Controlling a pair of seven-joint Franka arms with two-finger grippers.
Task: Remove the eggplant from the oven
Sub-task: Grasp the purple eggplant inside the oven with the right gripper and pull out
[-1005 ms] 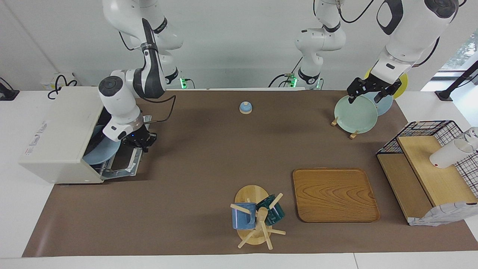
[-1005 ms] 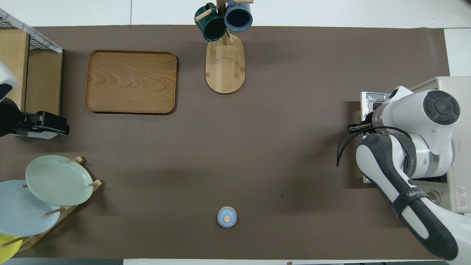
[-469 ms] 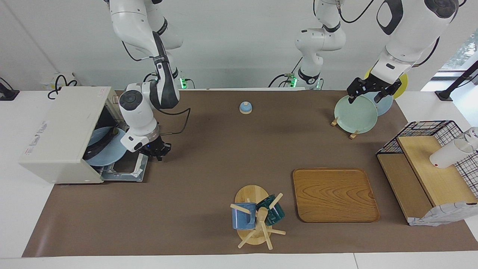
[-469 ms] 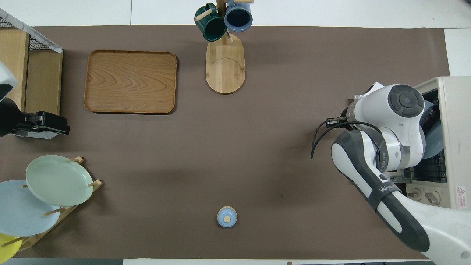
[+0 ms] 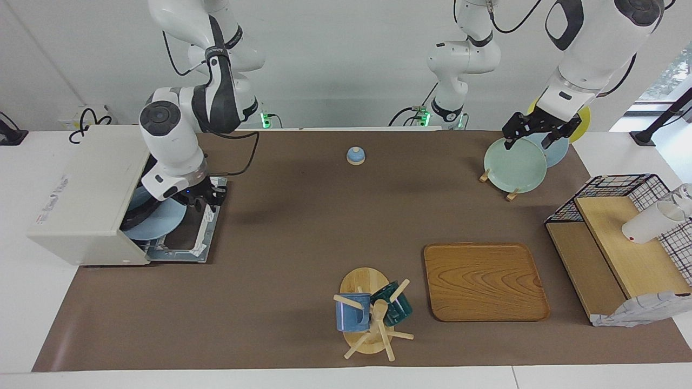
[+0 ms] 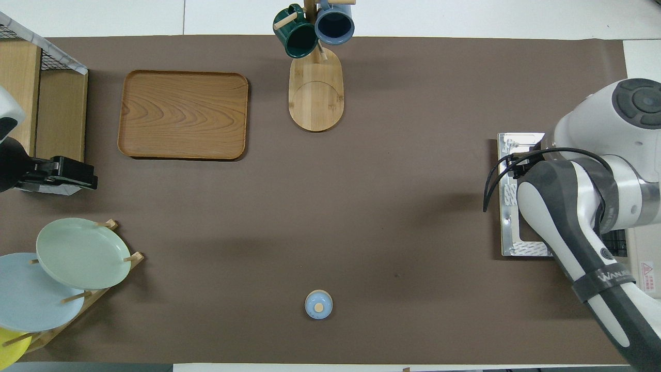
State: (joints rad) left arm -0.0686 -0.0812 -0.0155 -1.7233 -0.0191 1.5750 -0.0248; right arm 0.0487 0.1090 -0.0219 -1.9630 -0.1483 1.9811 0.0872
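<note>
The off-white oven [image 5: 81, 189] stands at the right arm's end of the table. Its door [image 5: 189, 237] lies open flat on the mat. Inside, a pale blue plate [image 5: 162, 221] sticks partly out of the mouth, and the dark eggplant [image 5: 139, 215] lies across it. My right gripper [image 5: 204, 195] hangs over the door, just in front of the mouth and beside the plate's rim. In the overhead view the right arm hides the oven's inside; only the door [image 6: 511, 227] shows. My left gripper [image 5: 527, 141] waits open over the plate rack and appears again as the left gripper [image 6: 77, 175].
A plate rack [image 5: 511, 194] holds a green plate [image 5: 513, 165], a blue one and a yellow one. A wooden tray [image 5: 484, 281], a mug tree [image 5: 373, 319] with two mugs, a small blue knob [image 5: 355, 155] and a wire basket [image 5: 621, 186] with wooden shelves also stand on the mat.
My right gripper swung out past the door's edge, then came back over the door at the oven's mouth. The left arm has not moved.
</note>
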